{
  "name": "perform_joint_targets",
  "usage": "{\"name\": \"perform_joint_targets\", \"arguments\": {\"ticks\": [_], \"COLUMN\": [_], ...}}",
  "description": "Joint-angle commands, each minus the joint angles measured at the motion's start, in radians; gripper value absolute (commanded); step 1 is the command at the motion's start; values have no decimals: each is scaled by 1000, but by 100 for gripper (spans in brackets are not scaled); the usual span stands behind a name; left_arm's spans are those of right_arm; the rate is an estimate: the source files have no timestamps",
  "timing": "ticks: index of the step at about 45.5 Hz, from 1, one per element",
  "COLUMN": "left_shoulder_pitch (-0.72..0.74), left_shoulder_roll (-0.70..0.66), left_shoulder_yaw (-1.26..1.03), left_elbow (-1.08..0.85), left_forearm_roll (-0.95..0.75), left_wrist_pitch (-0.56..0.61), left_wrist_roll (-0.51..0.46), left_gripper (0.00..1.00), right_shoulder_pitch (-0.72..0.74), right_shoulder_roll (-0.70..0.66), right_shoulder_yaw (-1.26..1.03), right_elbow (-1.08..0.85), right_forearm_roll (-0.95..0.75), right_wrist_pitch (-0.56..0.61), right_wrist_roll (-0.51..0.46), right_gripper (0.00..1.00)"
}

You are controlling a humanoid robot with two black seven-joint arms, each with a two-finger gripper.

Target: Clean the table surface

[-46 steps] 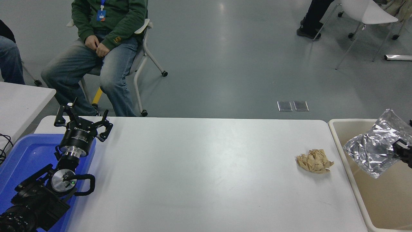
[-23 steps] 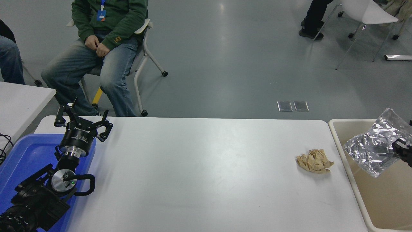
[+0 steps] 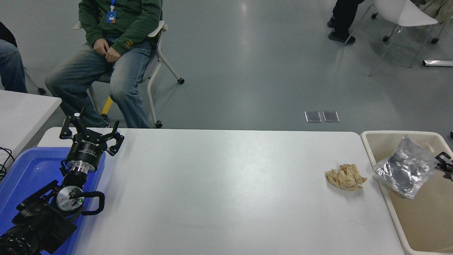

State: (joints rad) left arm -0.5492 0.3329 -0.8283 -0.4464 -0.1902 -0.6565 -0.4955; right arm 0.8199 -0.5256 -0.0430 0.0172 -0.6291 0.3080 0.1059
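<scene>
The white table surface (image 3: 219, 184) carries a crumpled brown paper wad (image 3: 346, 176) near its right end. A crinkled silver foil bag (image 3: 403, 170) is falling toward the beige bin (image 3: 380, 136) standing against the table's right edge. My right gripper (image 3: 444, 163) shows only partly at the right edge, over the bin, just right of the bag; its fingers are spread and hold nothing. My left gripper (image 3: 90, 132) is open and parked at the lower left over a blue tray (image 3: 28, 170).
A person in a green top (image 3: 116, 21) sits on a chair beyond the table's far left corner. A smaller white table (image 3: 21, 113) stands at the left edge. Another person's legs and a white chair (image 3: 403, 14) are at the top right.
The silver bag has left my right gripper and is dropping toward the bin. The right gripper has drawn slightly to the right. The left arm and the paper wad have not moved.
</scene>
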Motion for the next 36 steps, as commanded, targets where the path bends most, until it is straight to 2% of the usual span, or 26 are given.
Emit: {"name": "perform_joint_targets", "arguments": {"ticks": [1,36], "left_shoulder_pitch": [0,0], "left_shoulder_roll": [0,0], "left_shoulder_yaw": [0,0], "left_elbow": [0,0], "left_forearm_roll": [0,0], "left_wrist_pitch": [0,0], "left_wrist_roll": [0,0], "left_gripper": [100,100], "right_shoulder_pitch": [1,18], "right_shoulder_roll": [-1,-17], "right_shoulder_yaw": [2,8], "right_elbow": [-2,-2], "right_forearm_roll": [0,46], "right_wrist_pitch": [-6,5], "right_wrist_roll": [-2,-3], "right_gripper": [100,100]}}
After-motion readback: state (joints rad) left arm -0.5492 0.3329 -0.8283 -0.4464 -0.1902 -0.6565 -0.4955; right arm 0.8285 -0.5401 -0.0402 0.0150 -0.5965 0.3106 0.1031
